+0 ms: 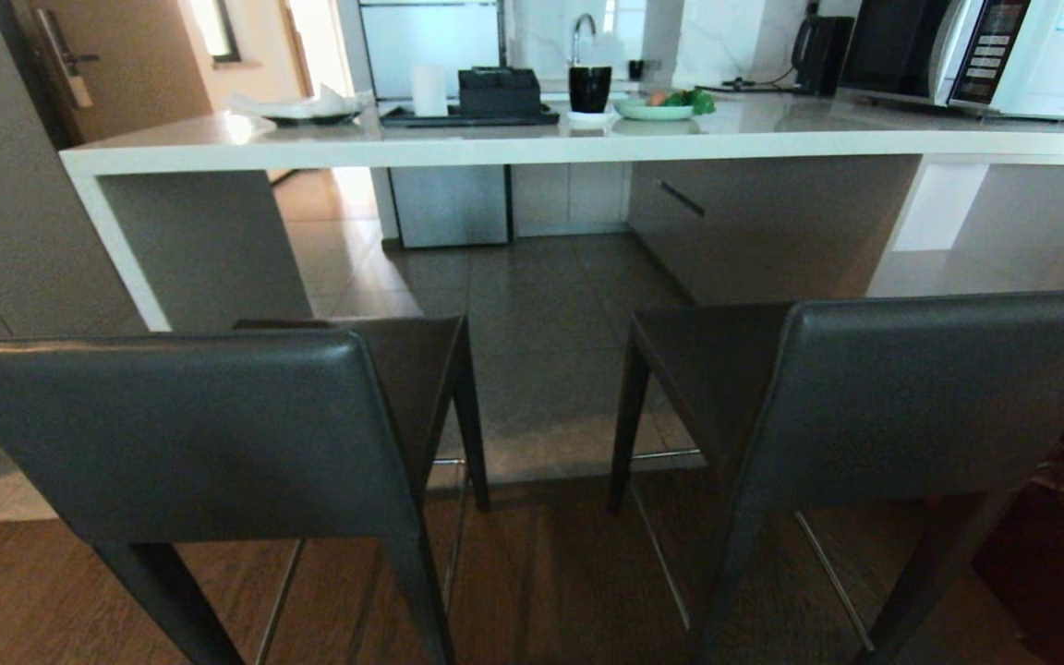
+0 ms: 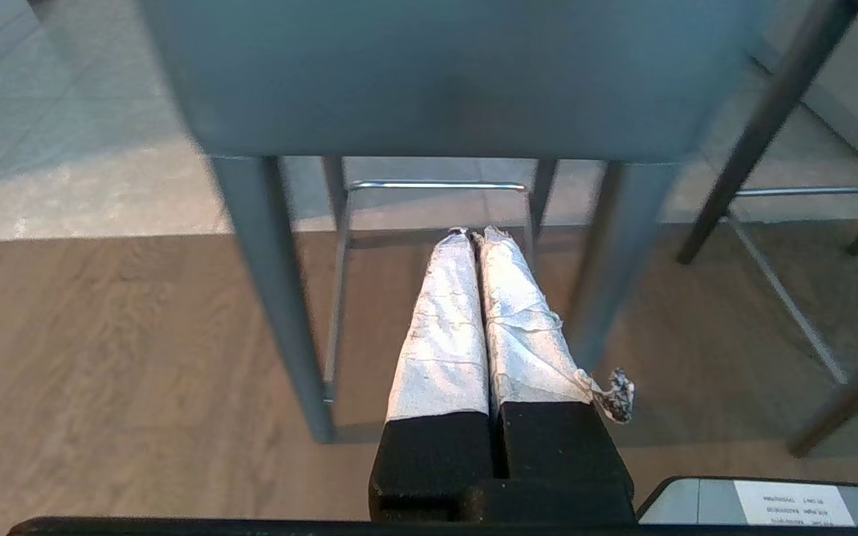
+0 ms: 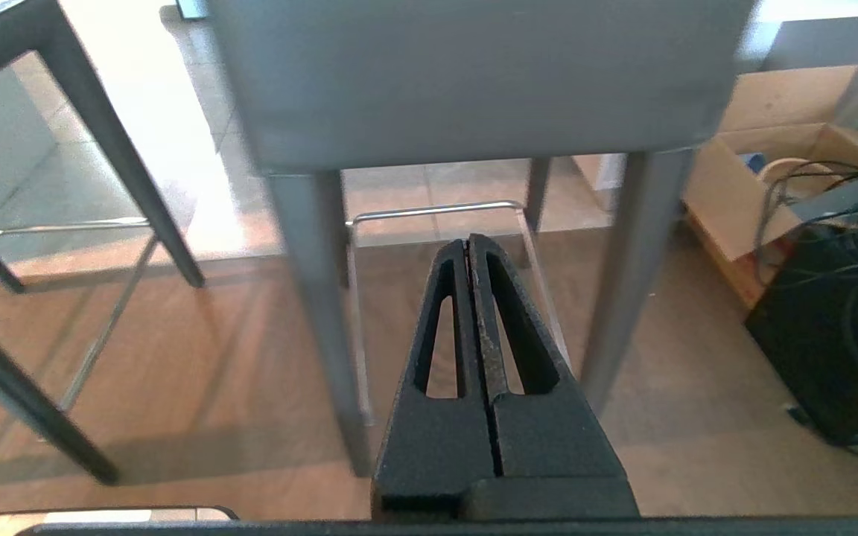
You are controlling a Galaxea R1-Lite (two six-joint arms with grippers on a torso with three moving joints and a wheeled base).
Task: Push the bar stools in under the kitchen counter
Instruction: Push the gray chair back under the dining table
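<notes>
Head view: two bar stools, the left stool (image 1: 190,434) and the right stool (image 1: 911,406), are seen standing short of the kitchen counter (image 1: 532,143); no arm is shown. Left wrist view: the left gripper (image 2: 477,237), tape-wrapped, is closed on nothing behind its stool. Right wrist view: the right gripper (image 3: 468,244) is likewise closed and empty; a cardboard box (image 3: 764,179) is revealed.

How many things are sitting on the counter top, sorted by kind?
Black mug: 1
Green plate of food: 1
Dark tray with black box: 1
White roll: 1
Kettle: 1
Microwave: 1
Dish with paper: 1
Total: 7
</notes>
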